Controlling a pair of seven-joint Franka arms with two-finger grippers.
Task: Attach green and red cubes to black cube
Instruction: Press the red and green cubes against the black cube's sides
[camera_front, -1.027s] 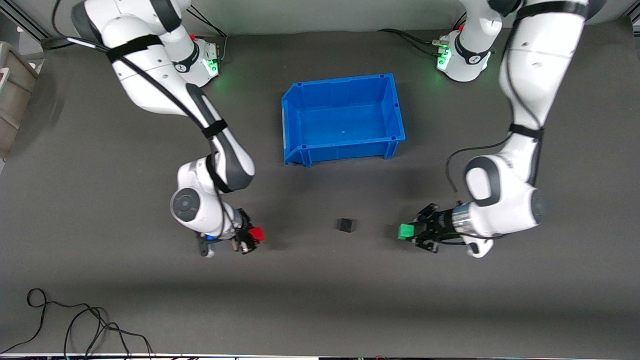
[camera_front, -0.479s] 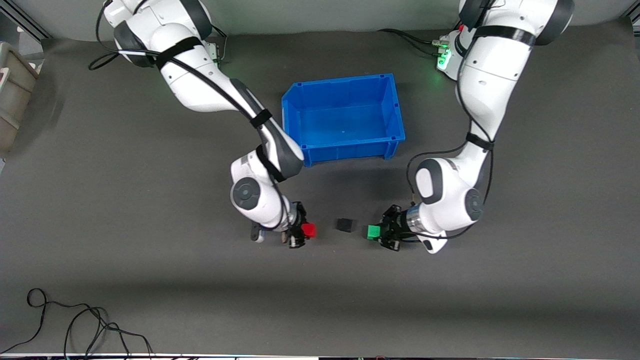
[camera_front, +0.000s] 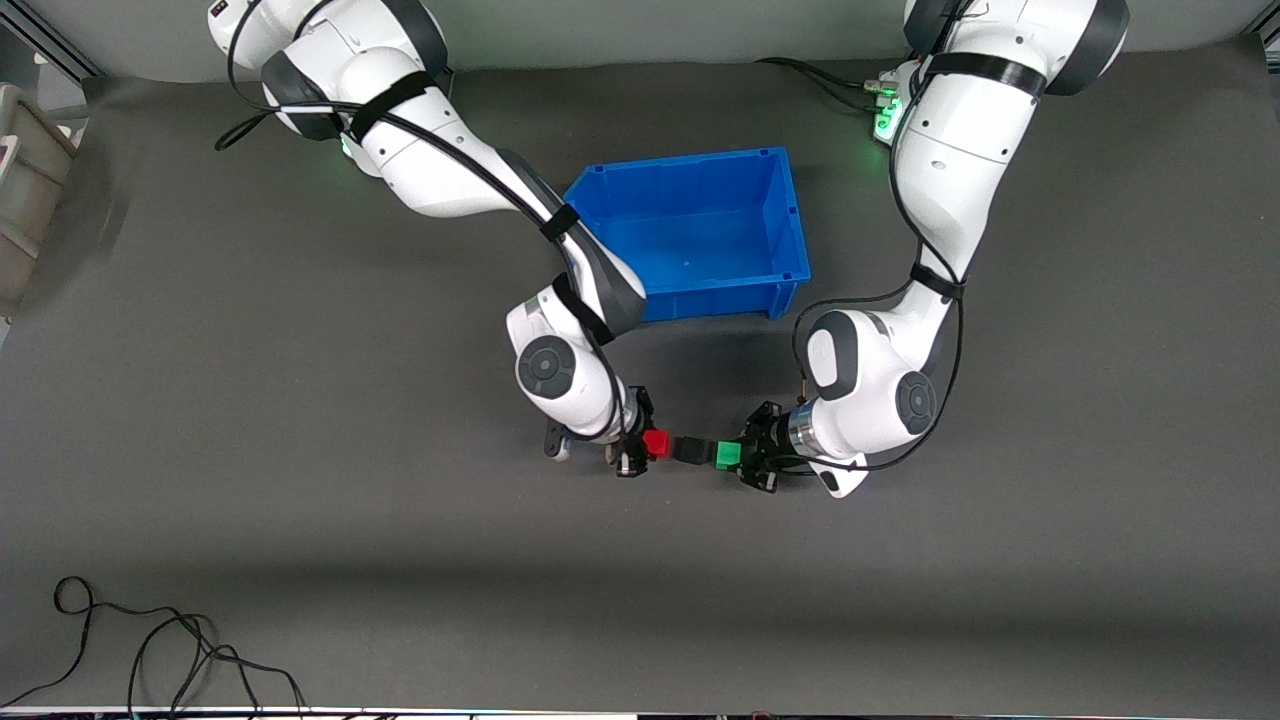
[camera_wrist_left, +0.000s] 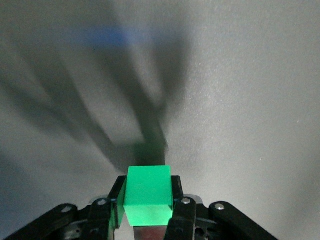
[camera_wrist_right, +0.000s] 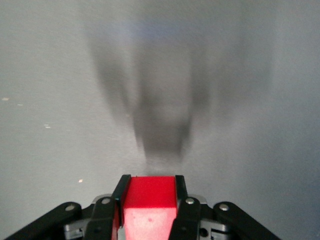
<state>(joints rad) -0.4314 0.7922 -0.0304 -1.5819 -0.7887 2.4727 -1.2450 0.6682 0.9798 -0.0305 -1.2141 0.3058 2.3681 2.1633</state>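
Right gripper (camera_front: 641, 447) clamping red cube (camera_front: 656, 443) at black cube's (camera_front: 689, 449) 9 o'clock, left gripper (camera_front: 745, 462) clamping green cube (camera_front: 727, 456) at 3; keeping faces square, pressing evenly.

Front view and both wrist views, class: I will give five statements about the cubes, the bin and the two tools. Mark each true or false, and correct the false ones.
1. The right tool grips the red cube. True.
2. The left tool grips the black cube. False: it grips the green cube.
3. The black cube lies between the red and green cubes. True.
4. The black cube lies in the blue bin. False: it is on the table, nearer the front camera than the bin.
5. The left tool is open. False: it is shut on the green cube.
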